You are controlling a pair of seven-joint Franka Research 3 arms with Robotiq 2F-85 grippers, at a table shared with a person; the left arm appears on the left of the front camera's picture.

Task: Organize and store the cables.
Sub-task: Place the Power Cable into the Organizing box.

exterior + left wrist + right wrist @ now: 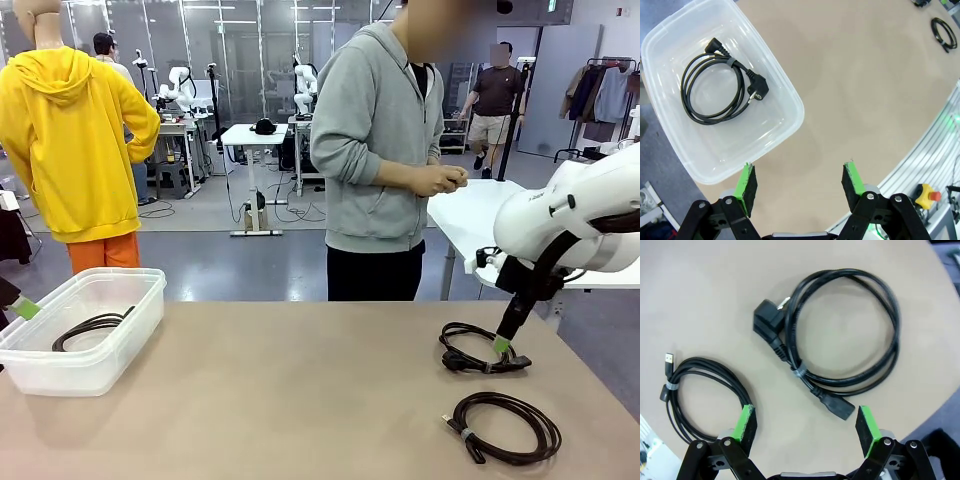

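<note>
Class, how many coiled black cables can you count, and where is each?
3. One coiled black power cable lies in the clear plastic bin; a second power cable and a thinner USB cable lie on the tan table. None seems hidden.

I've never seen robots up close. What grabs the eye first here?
A white arm's open right gripper hangs over a coiled power cable on the right of the table, a second coiled cable lying beside it. At the left stands a clear plastic bin with one coiled cable inside.
</note>
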